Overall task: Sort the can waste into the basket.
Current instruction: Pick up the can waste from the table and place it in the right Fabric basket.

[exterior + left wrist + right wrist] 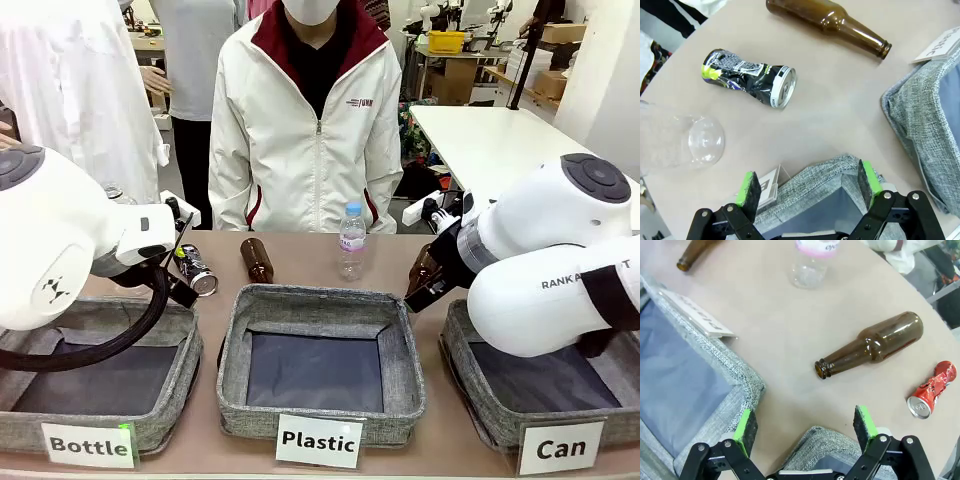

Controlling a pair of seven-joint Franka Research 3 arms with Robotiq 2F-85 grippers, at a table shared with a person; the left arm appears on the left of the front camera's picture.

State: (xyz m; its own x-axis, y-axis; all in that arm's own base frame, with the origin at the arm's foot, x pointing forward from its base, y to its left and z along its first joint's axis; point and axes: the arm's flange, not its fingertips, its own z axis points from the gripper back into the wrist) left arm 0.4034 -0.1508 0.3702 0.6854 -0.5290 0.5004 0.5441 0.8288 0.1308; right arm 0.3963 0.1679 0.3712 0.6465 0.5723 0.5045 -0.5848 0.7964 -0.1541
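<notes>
A crushed black can [747,77] with green-yellow print and a silver end lies on its side on the table [840,100], ahead of my open left gripper [807,185]; the front view has the black can [197,270] beside the left arm. The crushed red can [932,390] lies to the upper right of my open right gripper [807,425], nothing between its fingers. The grey basket [465,355] behind the "Can" card [561,447] sits at the front right under the right arm, and its rim [815,437] lies just below the right fingers.
A brown bottle [872,345] lies ahead of the right gripper, to the left of the red can. Another brown bottle [257,259] lies and a clear plastic bottle [352,240] stands mid-table before the person. Baskets marked "Plastic" [318,300] and "Bottle" [185,375] line the front edge.
</notes>
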